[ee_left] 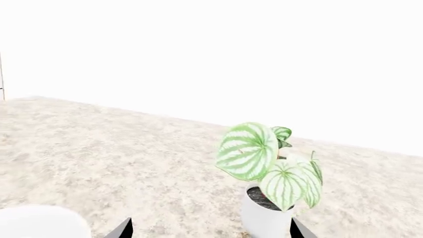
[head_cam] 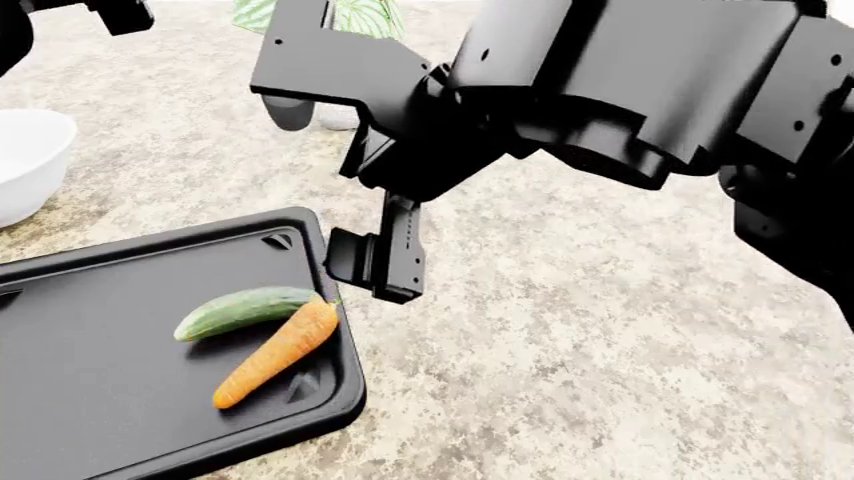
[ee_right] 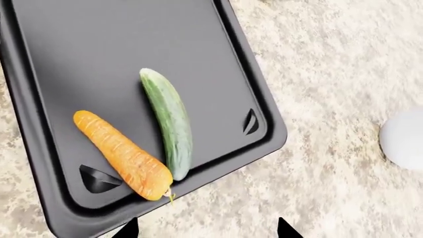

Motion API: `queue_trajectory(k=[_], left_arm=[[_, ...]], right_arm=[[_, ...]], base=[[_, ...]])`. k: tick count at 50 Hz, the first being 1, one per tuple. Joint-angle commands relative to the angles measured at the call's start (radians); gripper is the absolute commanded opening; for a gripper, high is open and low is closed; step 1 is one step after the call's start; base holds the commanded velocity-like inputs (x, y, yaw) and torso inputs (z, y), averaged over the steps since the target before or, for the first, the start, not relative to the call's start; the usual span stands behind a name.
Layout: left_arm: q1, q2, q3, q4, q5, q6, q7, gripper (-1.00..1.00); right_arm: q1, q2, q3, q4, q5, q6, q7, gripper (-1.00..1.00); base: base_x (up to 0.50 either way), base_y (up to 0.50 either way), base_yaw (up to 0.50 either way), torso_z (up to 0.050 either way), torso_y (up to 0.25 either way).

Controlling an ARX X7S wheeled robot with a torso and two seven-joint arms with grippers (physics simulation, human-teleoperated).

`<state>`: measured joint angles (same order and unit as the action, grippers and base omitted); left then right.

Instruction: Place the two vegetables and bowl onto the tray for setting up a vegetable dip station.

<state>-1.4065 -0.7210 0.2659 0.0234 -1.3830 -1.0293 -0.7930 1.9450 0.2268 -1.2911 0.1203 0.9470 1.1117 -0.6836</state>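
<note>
White bowl (head_cam: 24,160) sits on the counter off the tray's (head_cam: 107,400) far-left corner, nearest your left gripper (ee_left: 210,233), whose jaws are apart, empty. Cucumber (head_cam: 243,310) and carrot (head_cam: 276,352) already lie touching on the tray. Right gripper (head_cam: 374,262) hangs spread, empty.

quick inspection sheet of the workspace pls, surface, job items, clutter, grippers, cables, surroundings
surface: speckled beige stone counter.
job's things: cucumber and carrot lie on the black tray, touching near its right rim; white bowl sits on the counter, off the tray.
clutter: potted plant with striped leaves in a small white pot.
grippers: right gripper hangs over the tray's right edge, jaws apart, holding nothing; left gripper shows only its jaw tips, apart, by the plant pot.
cables: nothing seen.
surroundings: blank white background beyond the counter.
</note>
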Motion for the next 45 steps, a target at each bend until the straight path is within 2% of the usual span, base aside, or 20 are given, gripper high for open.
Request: queue_trajectory(k=[1, 8, 15, 25, 31, 36, 39, 41, 43, 45], left_arm=[[-0.031, -0.043, 0.006, -0.119, -0.004, -0.053, -0.028, 1.00], [-0.101, -0.080, 0.064, -0.180, 0.053, -0.111, -0.006, 1.00], [-0.229, -0.043, 0.125, -0.373, 0.072, -0.215, -0.006, 1.00], [-0.359, -0.029, 0.238, -0.533, 0.184, -0.224, 0.161, 1.00], [-0.415, -0.035, 0.287, -0.586, 0.240, -0.227, 0.205, 1.00], [-0.478, -0.037, 0.414, -0.567, 0.335, -0.224, 0.333, 1.00], [-0.536, -0.032, 0.549, -0.534, 0.408, -0.257, 0.453, 1.00], [-0.552, -0.034, 0.564, -0.519, 0.424, -0.249, 0.462, 1.00], [-0.591, -0.035, 0.695, -0.492, 0.498, -0.259, 0.561, 1.00], [-0.606, -0.023, 0.715, -0.526, 0.521, -0.243, 0.584, 1.00]], right_arm=[[0.009, 0.023, 0.030, 0.007, 0.016, 0.025, 0.036, 1.00], [0.037, 0.034, 0.077, 0.039, 0.032, 0.045, 0.070, 1.00], [0.044, 0.034, 0.104, 0.087, 0.035, 0.045, 0.090, 1.00], [0.037, 0.035, 0.108, 0.108, 0.035, 0.048, 0.101, 1.00], [0.039, 0.022, 0.093, 0.121, 0.024, 0.042, 0.094, 1.00], [0.037, 0.015, 0.079, 0.156, 0.004, 0.015, 0.071, 1.00], [0.023, 0.013, 0.072, 0.150, 0.002, 0.011, 0.072, 1.00], [0.018, 0.013, 0.070, 0.146, 0.003, 0.011, 0.074, 1.00], [0.018, 0.010, 0.067, 0.158, -0.001, 0.004, 0.068, 1.00], [0.021, 0.005, 0.060, 0.173, -0.010, -0.005, 0.056, 1.00]], base=[[0.00, 0.00, 0.00, 0.000, 0.000], [0.00, 0.00, 0.00, 0.000, 0.000], [0.00, 0.00, 0.00, 0.000, 0.000], [0.00, 0.00, 0.00, 0.000, 0.000], [0.00, 0.00, 0.00, 0.000, 0.000], [0.00, 0.00, 0.00, 0.000, 0.000], [0.00, 0.00, 0.00, 0.000, 0.000], [0.00, 0.00, 0.00, 0.000, 0.000], [0.00, 0.00, 0.00, 0.000, 0.000], [0.00, 0.00, 0.00, 0.000, 0.000]])
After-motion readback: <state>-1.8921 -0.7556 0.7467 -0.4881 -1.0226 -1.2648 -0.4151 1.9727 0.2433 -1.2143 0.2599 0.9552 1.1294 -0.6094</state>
